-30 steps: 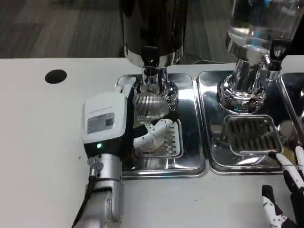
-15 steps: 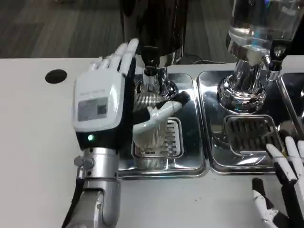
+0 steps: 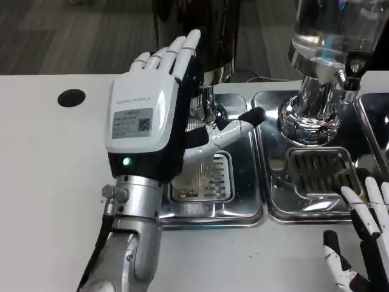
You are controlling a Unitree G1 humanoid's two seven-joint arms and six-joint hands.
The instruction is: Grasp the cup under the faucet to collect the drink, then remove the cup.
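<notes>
The cup, clear ribbed plastic, stands at frame centre on the slotted grate of the polished steel tray, below the dark faucet; whether it has any drink in it I cannot tell; lifting it away remains. The left hand, glossy white back and black-and-white fingers, is spread above and beside it, gripping nothing. The right hand waits at lower right on the white table, fingers apart.

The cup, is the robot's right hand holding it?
No, the right hand waits open at the table's edge, far from the cup beside the left hand.
</notes>
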